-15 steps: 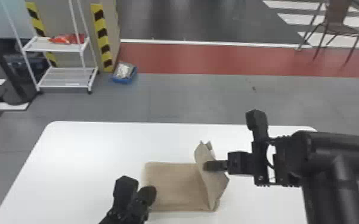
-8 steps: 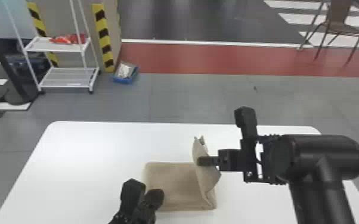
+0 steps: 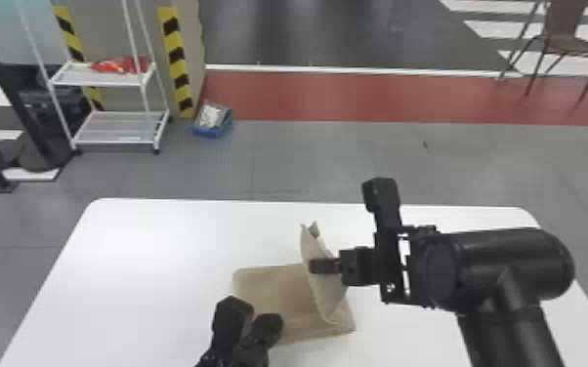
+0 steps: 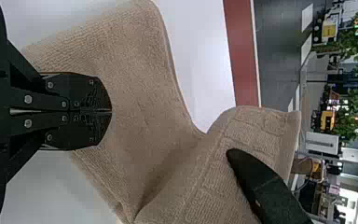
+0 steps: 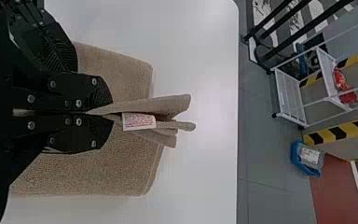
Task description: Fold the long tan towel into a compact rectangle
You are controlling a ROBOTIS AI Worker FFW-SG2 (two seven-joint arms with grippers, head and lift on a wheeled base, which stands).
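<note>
Floor [image 3: 337,161]: blue bin [image 3: 215,132], pale contents [image 3: 211,115].

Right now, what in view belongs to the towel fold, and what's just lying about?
In the job:
tan towel, one end raised
right gripper, shut on that end
left gripper, fingers together
white table underneath

Lying about:
white rack
red item on its shelf
blue tray on the floor
brown chair

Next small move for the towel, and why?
Probably ease the right gripper left and down, laying the flap over. It pinches the towel's raised right end, and the flat part lies beside it on the table, ready to be covered.
</note>
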